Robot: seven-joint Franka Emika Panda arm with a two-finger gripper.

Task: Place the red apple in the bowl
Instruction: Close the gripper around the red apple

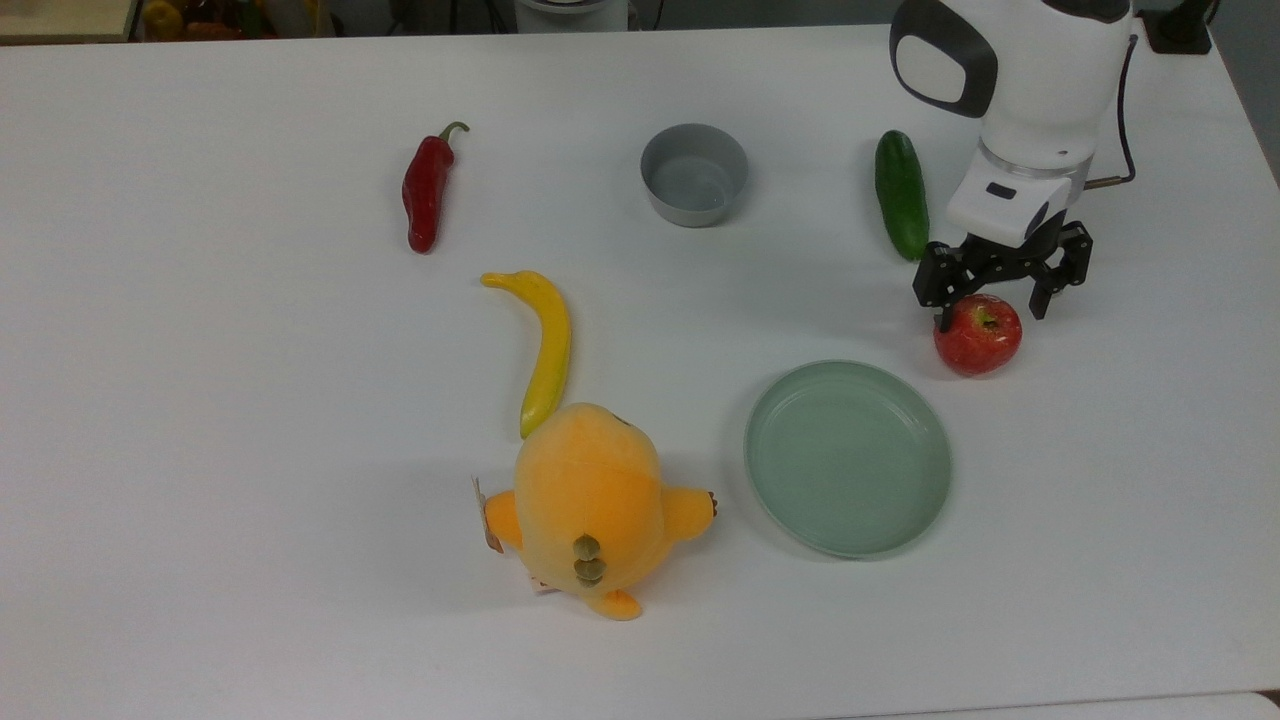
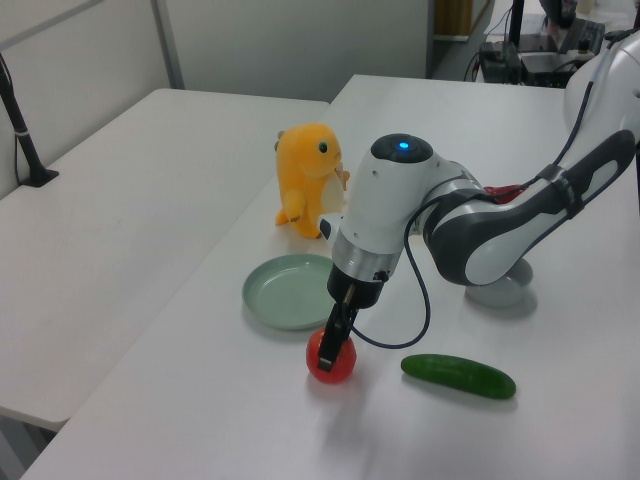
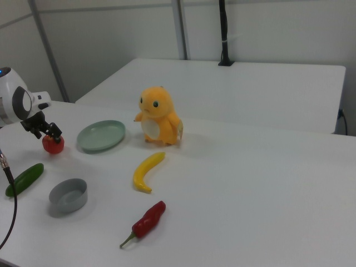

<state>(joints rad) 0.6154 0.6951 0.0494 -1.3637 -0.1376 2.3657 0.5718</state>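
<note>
The claw (image 1: 992, 308) stands low over the apple (image 1: 978, 335), fingers spread apart on either side of its top, the bowl (image 1: 694, 174) well apart.

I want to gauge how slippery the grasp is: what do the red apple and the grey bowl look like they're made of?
Red apple: smooth, slightly glossy skin with speckles; real fruit or a plastic replica, I can't tell. Grey bowl: uniform matte grey with an even rim, probably plastic.
</note>
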